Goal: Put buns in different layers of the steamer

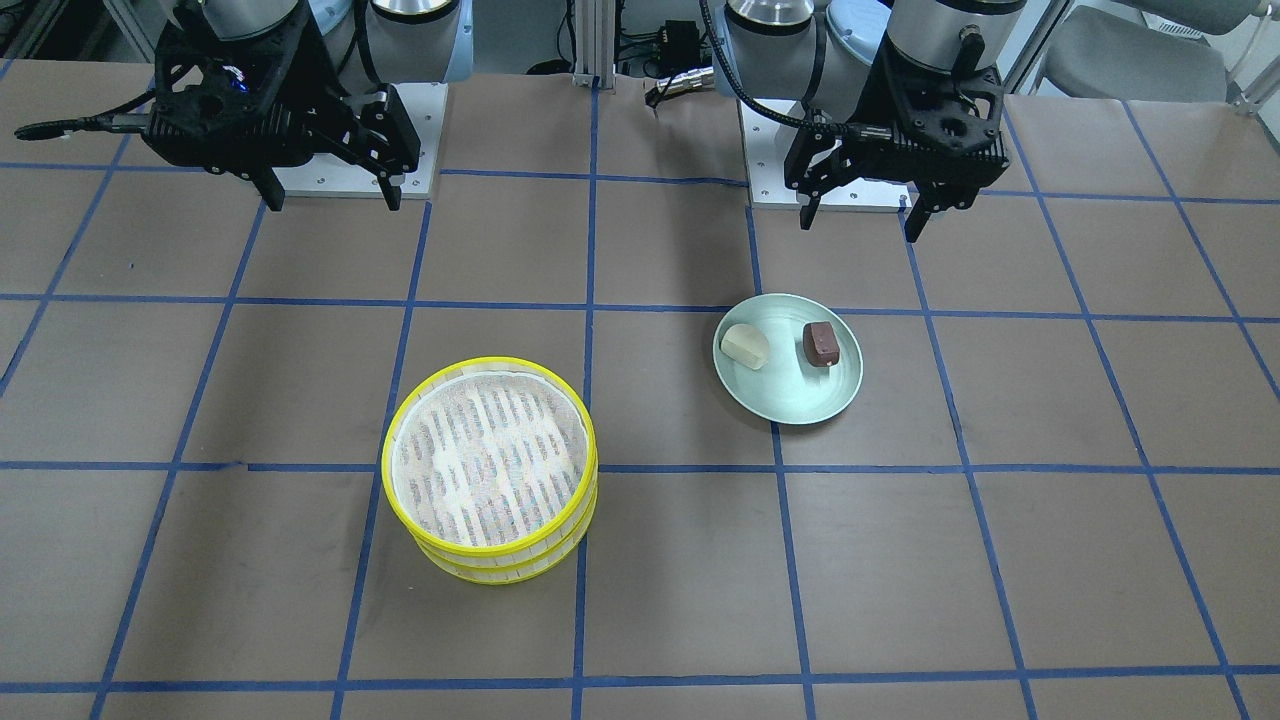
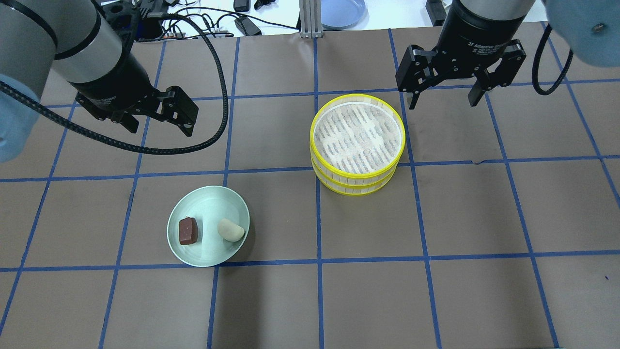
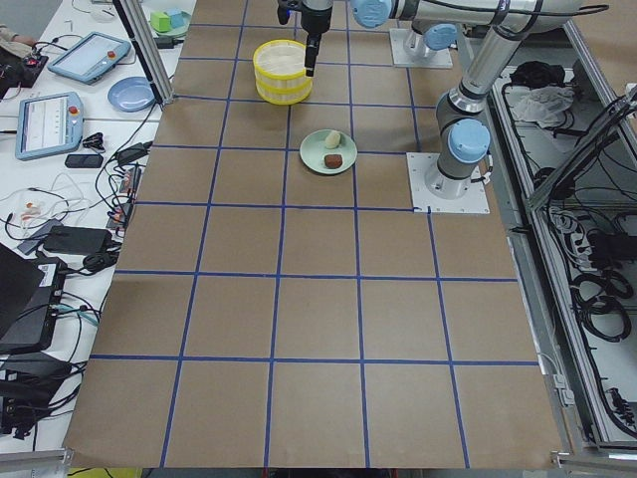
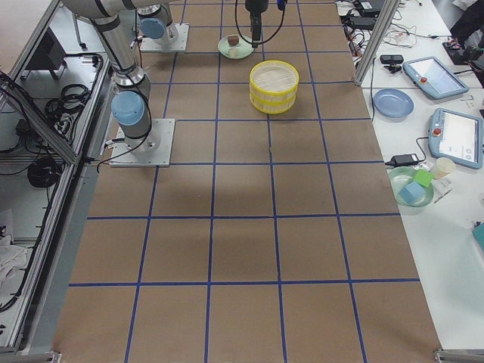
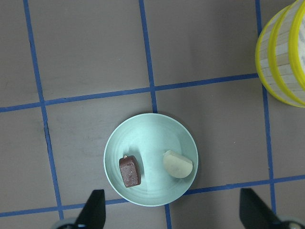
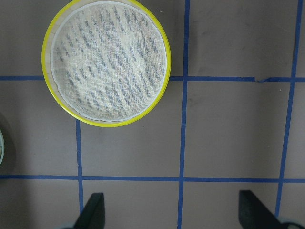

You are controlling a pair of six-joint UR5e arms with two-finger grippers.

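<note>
The steamer [image 1: 490, 465] is two yellow-rimmed trays stacked one on the other, with the top mesh floor bare; it also shows in the overhead view [image 2: 357, 138]. The cream-white bun [image 1: 745, 346] and the dark reddish-brown bun [image 1: 820, 343] lie side by side on a pale green plate [image 1: 800, 398]. My left gripper [image 2: 160, 127] is open and empty, high above the table behind the plate [image 5: 147, 133]. My right gripper [image 2: 441, 103] is open and empty, high behind the steamer [image 6: 107, 62].
The table is brown with blue tape grid lines. The arms' white base plates [image 1: 350, 180] sit at the robot's edge. A blue plate [image 2: 341, 12], cables and tablets [image 4: 454, 136] lie on the side bench beyond the table.
</note>
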